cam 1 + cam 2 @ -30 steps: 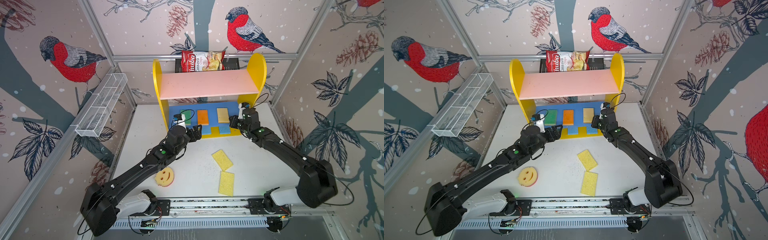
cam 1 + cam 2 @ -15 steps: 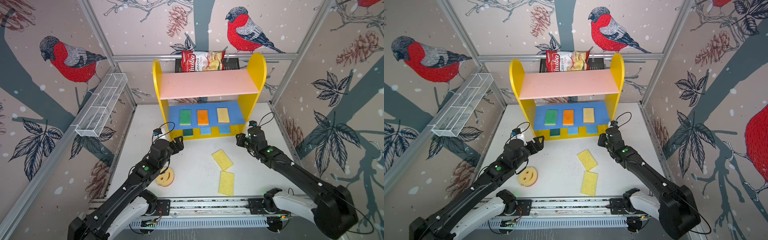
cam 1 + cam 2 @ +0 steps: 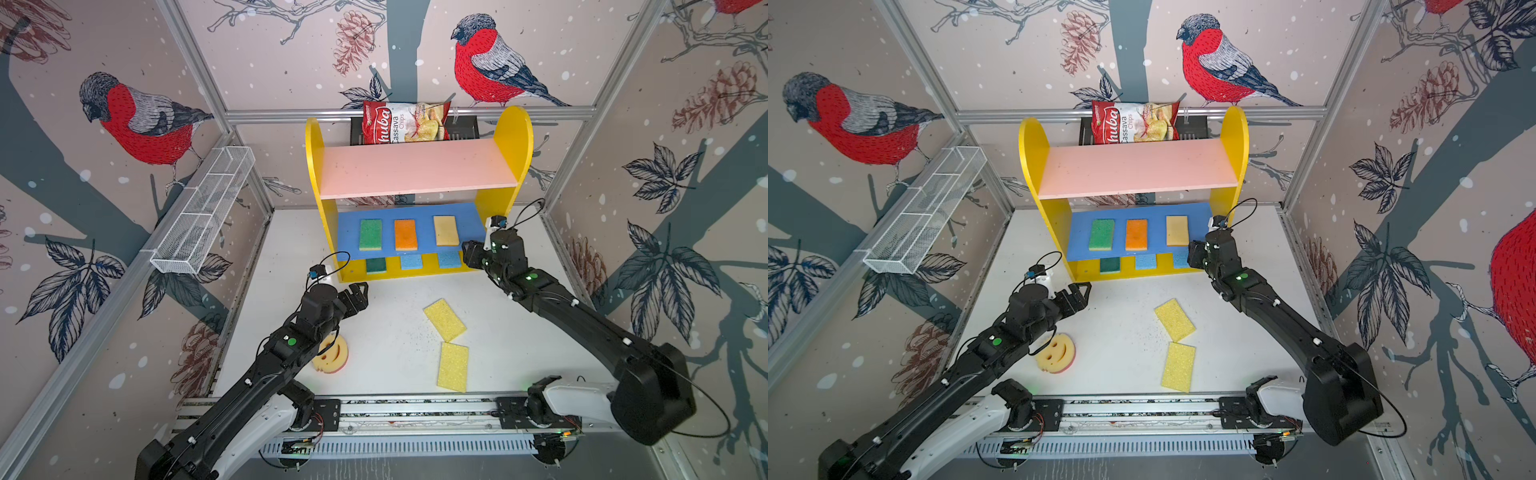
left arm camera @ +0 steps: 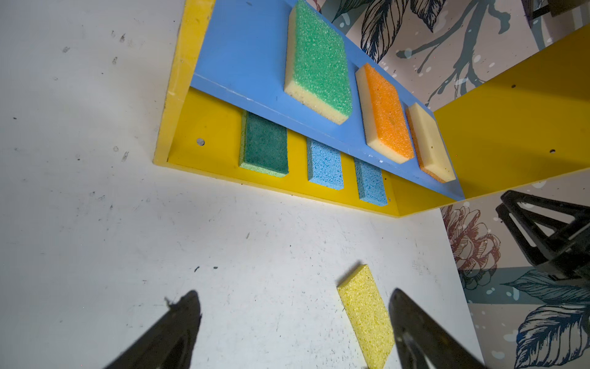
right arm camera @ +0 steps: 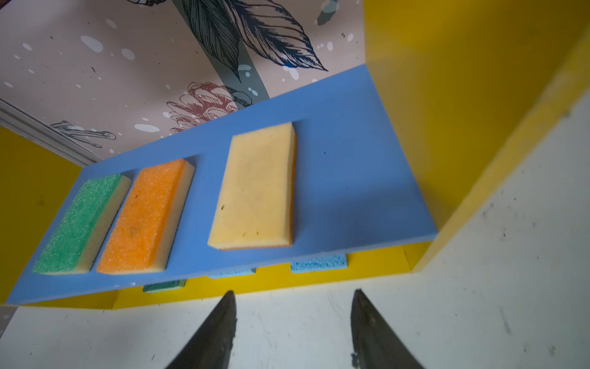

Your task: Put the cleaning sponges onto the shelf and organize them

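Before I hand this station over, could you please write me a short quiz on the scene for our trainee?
1. True or false: the left gripper and the right gripper both stand open, holding nothing.
2. On the blue middle board, the tan sponge lies: A at the end nearer the left gripper; B in the middle; C at the end nearer the right gripper.
3. How many sponges lie on the table, off the shelf?
Key: 1 true; 2 C; 3 three, namely two yellow sponges and the smiley sponge.

Bullfinch-and-pinecone wallpaper walls [image 3: 291,62], aluminium frame rails [image 3: 270,114], scuffed white tabletop [image 3: 395,332]
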You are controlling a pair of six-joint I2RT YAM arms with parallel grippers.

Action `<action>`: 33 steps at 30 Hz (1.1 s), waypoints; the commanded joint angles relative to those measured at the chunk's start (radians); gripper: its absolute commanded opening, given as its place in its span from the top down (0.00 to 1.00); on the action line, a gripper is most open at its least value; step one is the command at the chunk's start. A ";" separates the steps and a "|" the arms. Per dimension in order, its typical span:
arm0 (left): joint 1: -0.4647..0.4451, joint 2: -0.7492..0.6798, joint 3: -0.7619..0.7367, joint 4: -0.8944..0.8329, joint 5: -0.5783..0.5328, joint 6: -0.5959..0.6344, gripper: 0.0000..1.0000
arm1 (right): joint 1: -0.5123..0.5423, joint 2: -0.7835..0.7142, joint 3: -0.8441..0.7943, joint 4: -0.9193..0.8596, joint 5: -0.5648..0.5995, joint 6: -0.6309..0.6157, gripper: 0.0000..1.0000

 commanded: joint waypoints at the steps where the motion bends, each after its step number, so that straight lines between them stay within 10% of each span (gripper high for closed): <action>1: 0.001 0.004 -0.002 0.006 0.018 -0.012 0.09 | -0.014 0.036 0.037 0.069 -0.024 -0.032 0.41; 33: 0.005 0.134 -0.011 0.087 0.033 -0.014 0.09 | -0.029 0.436 0.271 0.119 -0.026 -0.102 0.28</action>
